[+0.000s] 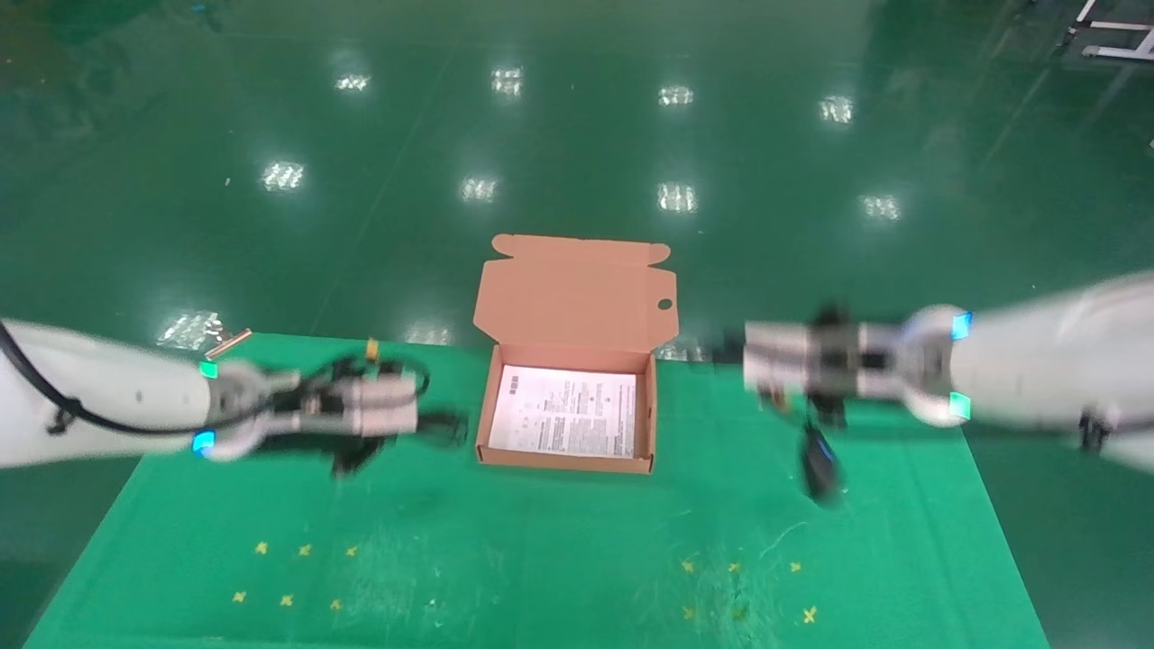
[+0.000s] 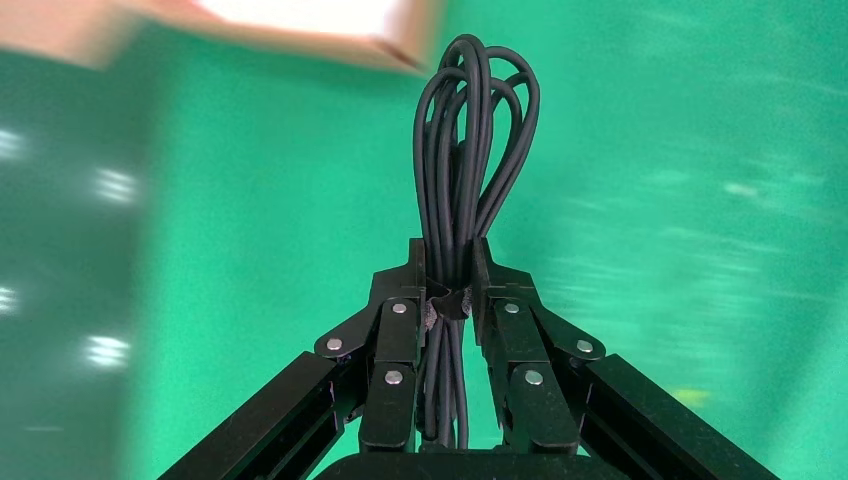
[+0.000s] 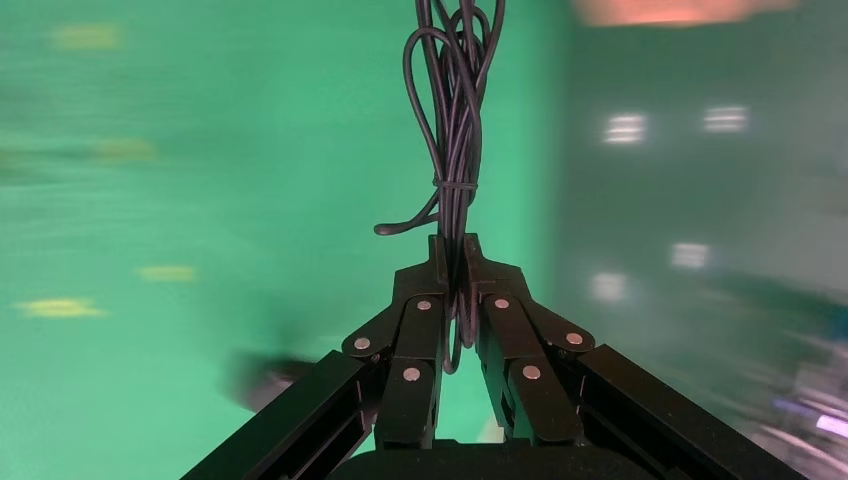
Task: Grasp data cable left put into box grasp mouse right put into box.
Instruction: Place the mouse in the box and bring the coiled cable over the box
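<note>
While pinched btwn left fingers (image 2: 497, 322), data cable (image 2: 470, 150) loops outward.

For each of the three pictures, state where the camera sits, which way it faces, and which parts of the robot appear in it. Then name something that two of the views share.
Head view: from the robot's head, looking forward and down at the green table and open box; both arms show, with the mouse dangling below the right one.
Left wrist view: along the left gripper, shut on the data cable.
Right wrist view: along the right gripper, shut on the mouse cord.
Shared: the box also shows in the left wrist view.
</note>
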You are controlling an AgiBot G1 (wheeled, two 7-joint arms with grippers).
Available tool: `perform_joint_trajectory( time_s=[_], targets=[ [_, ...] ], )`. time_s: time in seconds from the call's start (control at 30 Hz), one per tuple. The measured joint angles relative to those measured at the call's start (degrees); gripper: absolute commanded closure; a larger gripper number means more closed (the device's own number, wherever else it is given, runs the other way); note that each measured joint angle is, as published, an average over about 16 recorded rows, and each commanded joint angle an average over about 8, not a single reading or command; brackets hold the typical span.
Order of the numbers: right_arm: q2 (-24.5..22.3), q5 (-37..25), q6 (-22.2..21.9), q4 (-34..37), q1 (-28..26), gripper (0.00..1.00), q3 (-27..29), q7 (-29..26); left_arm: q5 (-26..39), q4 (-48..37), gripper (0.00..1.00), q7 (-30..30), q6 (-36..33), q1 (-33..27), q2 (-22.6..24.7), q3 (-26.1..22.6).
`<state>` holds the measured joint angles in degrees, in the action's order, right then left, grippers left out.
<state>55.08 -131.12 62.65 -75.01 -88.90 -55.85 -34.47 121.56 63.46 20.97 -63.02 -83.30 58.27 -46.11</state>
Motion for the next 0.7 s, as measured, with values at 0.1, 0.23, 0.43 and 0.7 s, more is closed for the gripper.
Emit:
perform_joint_trajectory(
  time_s=[0.1,0.23,0.43,0.7],
  targets=[
    [0.6,-1.2,-1.7,-1.0,-3.1,1.0,1.4,-0.2,2.3,3.8,1.0,1.4,1.5,-1.5,0.0,0.5],
    [3.4,-2.0,-5.5,0.5,-6.8,1.0,2.7,1.1,5.6,7.4,1.0,3.3,3.9,-3.4,1.0,1.2],
    [10.0,-1.6,-13.1,6.8,-11.3,1.0,3.7,5.2,9.6,8.7,1.0,6.0,7.2,-6.1,3.5,2.3],
    [17.8,0.4,-21.5,17.2,-15.6,1.0,3.5,12.2,12.6,7.4,1.0,7.6,9.6,-8.9,5.8,3.2]
  ],
)
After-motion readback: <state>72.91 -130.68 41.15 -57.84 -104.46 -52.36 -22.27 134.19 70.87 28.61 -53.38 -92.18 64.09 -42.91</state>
